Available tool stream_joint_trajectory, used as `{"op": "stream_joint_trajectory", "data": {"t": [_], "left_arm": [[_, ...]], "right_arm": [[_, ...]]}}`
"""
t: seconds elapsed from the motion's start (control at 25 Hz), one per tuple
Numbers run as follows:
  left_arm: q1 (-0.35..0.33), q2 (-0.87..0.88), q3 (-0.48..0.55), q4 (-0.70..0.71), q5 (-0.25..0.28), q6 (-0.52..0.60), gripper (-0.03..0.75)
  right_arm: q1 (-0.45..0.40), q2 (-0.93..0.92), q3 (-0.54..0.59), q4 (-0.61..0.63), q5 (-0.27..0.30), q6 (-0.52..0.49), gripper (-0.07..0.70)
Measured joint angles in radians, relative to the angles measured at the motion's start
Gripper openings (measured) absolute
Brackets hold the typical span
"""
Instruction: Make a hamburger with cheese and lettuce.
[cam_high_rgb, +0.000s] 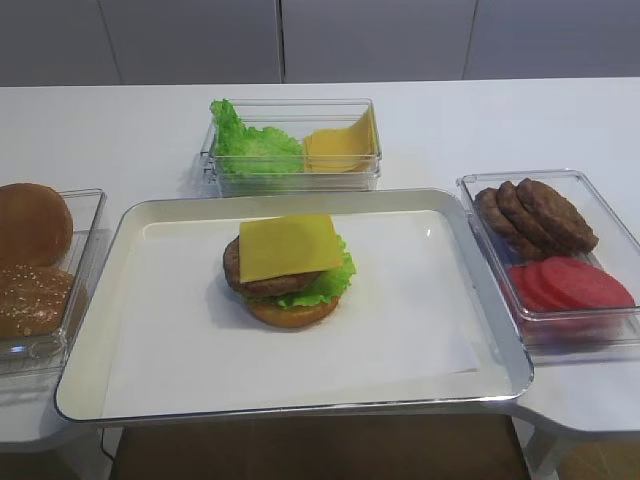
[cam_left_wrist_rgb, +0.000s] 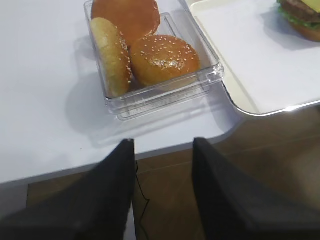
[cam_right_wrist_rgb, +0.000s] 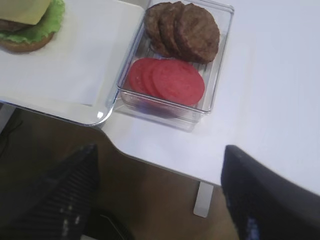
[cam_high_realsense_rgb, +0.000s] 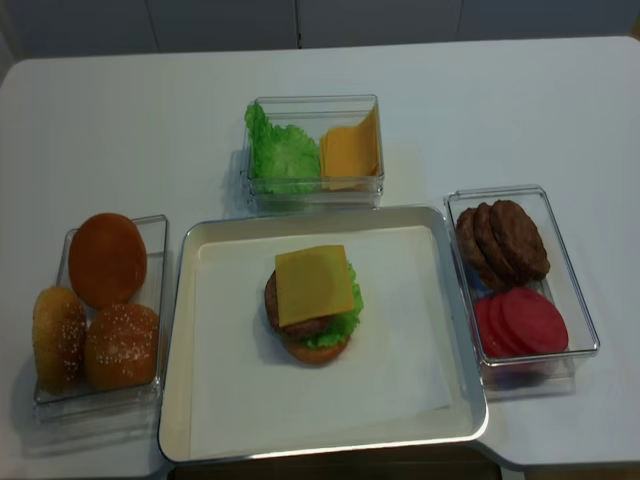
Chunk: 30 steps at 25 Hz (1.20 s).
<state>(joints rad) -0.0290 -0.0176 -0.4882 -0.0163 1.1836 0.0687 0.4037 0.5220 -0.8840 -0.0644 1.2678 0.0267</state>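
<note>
The hamburger (cam_high_rgb: 288, 290) stands in the middle of the white tray (cam_high_rgb: 130, 215): bun base, the lettuce (cam_high_rgb: 328, 284) and a brown patty. The cheese (cam_high_rgb: 290, 247) lies flat on top of the patty, a yellow square. The stack also shows in the second high view (cam_high_realsense_rgb: 313, 300), at the top left of the right wrist view (cam_right_wrist_rgb: 27, 25) and at the top right of the left wrist view (cam_left_wrist_rgb: 302, 17). My right gripper (cam_right_wrist_rgb: 160, 150) is open and empty, off the table's front edge. My left gripper (cam_left_wrist_rgb: 164, 142) is open and empty, off the front edge near the bun bin. Neither gripper shows in the high views.
A clear bin (cam_high_rgb: 290, 170) behind the tray holds spare lettuce and cheese slices. A clear bin (cam_high_rgb: 600, 320) at the right holds loose patties (cam_right_wrist_rgb: 182, 30) and red tomato slices (cam_right_wrist_rgb: 167, 80). A clear bin (cam_left_wrist_rgb: 165, 97) at the left holds three bun halves.
</note>
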Motion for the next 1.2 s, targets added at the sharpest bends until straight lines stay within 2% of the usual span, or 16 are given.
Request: {"op": "stream_joint_trajectory", "data": {"t": [0.24, 0.68, 1.0, 1.2], "left_arm": [[0.000, 0.000, 0.000, 0.000, 0.000, 0.000, 0.288], [0.000, 0.000, 0.000, 0.000, 0.000, 0.000, 0.288], [0.000, 0.000, 0.000, 0.000, 0.000, 0.000, 0.288], [0.000, 0.000, 0.000, 0.000, 0.000, 0.000, 0.288]], "right_arm": [[-0.110, -0.177, 0.132, 0.038, -0.037, 0.006, 0.582], [-0.345, -0.493, 0.326, 0.092, -0.064, -0.006, 0.544], [-0.373, -0.539, 0.363, 0.124, -0.154, -0.077, 0.530], [-0.375, -0.539, 0.398, 0.136, -0.135, -0.088, 0.519]]}}
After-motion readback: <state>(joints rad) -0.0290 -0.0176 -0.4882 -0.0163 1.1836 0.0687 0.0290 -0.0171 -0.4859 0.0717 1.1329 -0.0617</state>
